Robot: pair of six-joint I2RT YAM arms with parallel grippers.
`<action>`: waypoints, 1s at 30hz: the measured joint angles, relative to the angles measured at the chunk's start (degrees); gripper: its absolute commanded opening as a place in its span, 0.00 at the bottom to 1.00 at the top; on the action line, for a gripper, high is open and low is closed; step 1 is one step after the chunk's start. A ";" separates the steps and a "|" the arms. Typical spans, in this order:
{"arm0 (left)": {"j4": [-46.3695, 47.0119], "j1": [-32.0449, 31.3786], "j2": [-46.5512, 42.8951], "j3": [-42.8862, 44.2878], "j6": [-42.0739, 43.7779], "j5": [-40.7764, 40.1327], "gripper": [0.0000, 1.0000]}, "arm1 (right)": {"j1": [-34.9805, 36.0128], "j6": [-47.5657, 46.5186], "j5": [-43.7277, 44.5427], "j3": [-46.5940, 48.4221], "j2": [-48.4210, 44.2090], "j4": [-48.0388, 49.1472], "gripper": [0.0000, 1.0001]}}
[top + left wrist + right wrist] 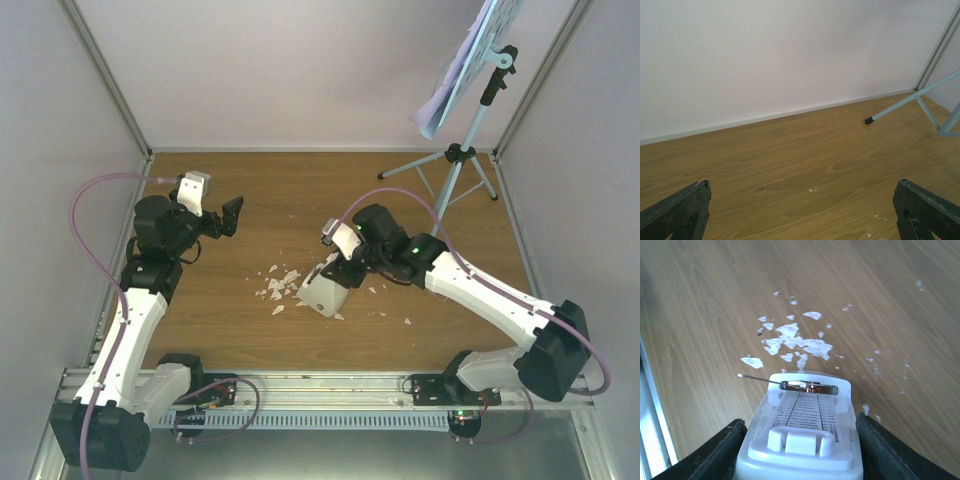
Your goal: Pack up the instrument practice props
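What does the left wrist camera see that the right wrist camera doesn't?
Only the left wrist: the white wall, a blue stand leg and the empty, open left tool. Only the right wrist: the right tool gripping a white metronome, and a heap of white scraps. Both: the wooden table.
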 measured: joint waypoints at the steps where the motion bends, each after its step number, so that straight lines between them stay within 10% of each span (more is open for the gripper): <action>1: 0.02 0.00 -0.04 -0.13 0.09 -0.11 0.99 | 0.57 -0.63 -0.52 0.02 0.59 0.33 0.52; 10: 0.28 -0.39 -0.74 -0.33 0.50 -0.17 0.99 | 2.86 -3.34 -3.87 1.42 5.05 0.15 0.57; 17: 0.72 -0.63 -0.74 -0.68 1.49 -0.46 0.99 | 2.89 -2.95 -5.77 1.68 5.03 1.22 0.96; 30: 1.68 -2.71 2.43 -3.48 3.37 -7.23 0.99 | -6.01 12.70 -1.79 8.24 -2.64 9.07 0.99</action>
